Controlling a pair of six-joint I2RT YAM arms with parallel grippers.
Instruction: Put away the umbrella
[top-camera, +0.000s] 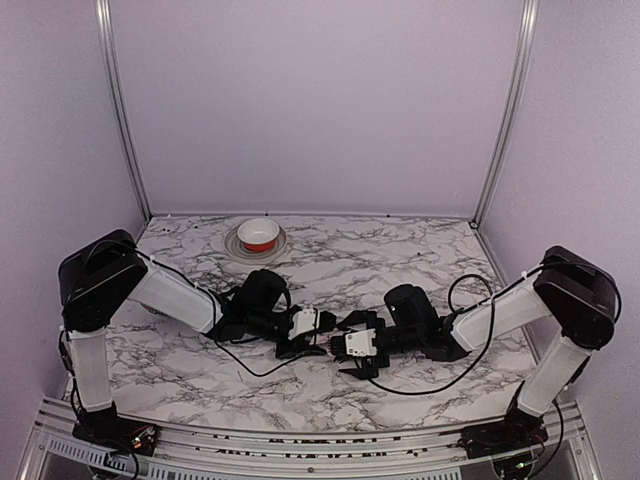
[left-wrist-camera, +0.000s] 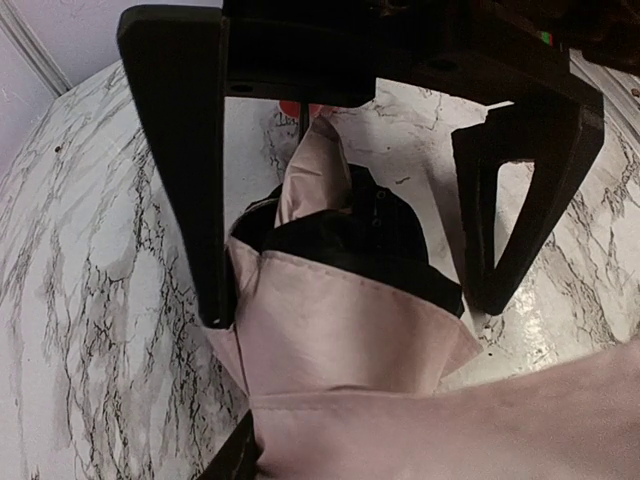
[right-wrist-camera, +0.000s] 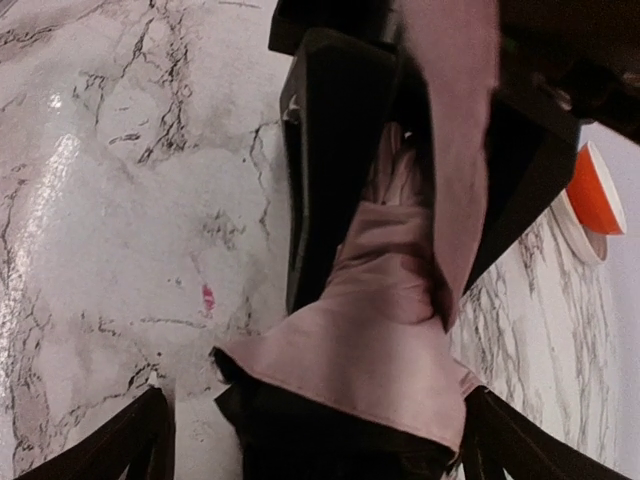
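The wrist cameras give me the umbrella (left-wrist-camera: 340, 340) up close. It is folded, with pale pink fabric bunched in loose pleats and the black lining spilling out between the folds. It lies low over the marble table (top-camera: 400, 260), a little in front of the middle, between my two tools.

The left gripper (left-wrist-camera: 352, 310) is pinched on the bundle, with the fabric filling the gap between its fingers (left-wrist-camera: 190, 220). The right gripper (right-wrist-camera: 315, 400) stands spread wide, straddling the umbrella's black-lined end. I see bare marble between one of its fingers and the fabric, but I cannot judge the other side.

In front of the tools there is only a narrow strip of marble before the near edge, and black cables (top-camera: 430, 385) loop across it. To either side the marble runs open out to the side walls.

Beyond the tools, open marble stretches to a white plate (top-camera: 232, 243) carrying a bowl (top-camera: 258, 233) that is orange outside and white inside. The plate sits near the back edge, left of centre and well apart from the umbrella. Behind it rises the pale lilac back wall (top-camera: 320, 100).

Both arms rise from bases at the near corners and fold sharply at the elbow. Their forearms reach inward and low, so the wrists almost meet with the tools facing each other.
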